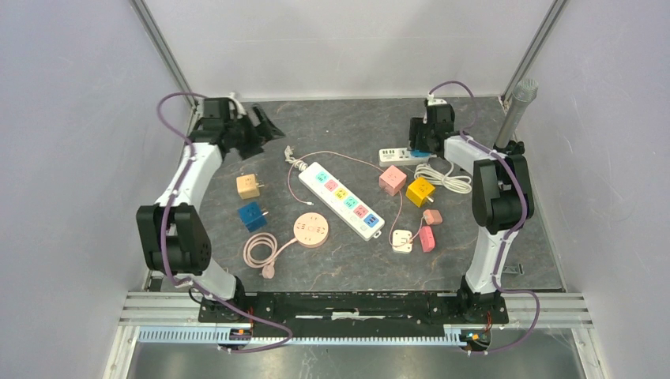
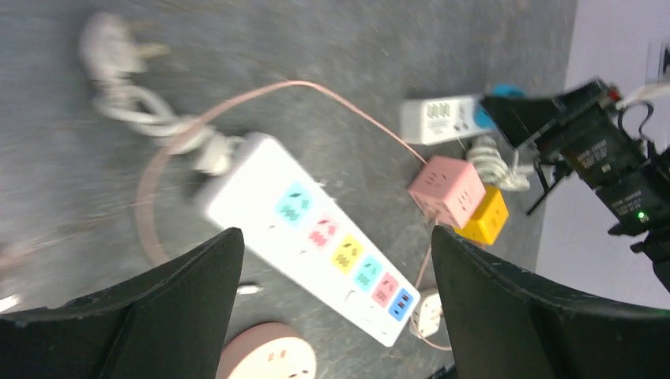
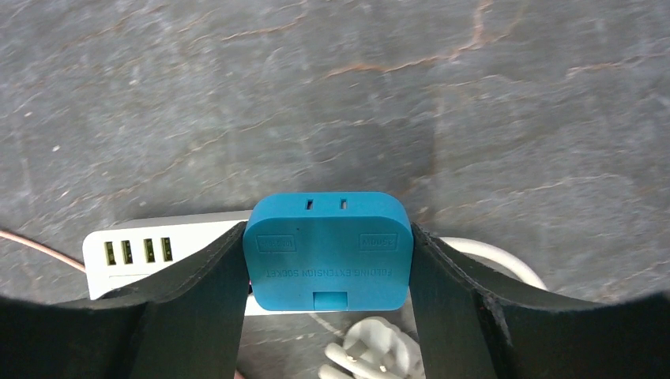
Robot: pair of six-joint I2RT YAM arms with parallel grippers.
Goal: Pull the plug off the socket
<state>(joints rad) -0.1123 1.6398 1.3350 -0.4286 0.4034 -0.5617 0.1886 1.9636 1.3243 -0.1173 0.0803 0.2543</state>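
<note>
Dark stone table | 2 white strips | 4 cube sockets | L tool released | R tool grasping blue plug

Dark table: long white power strip diagonal at centre, orange cube and blue cube left of it, pink cube and yellow cube right, right gripper at blue plug on small white socket strip.
</note>
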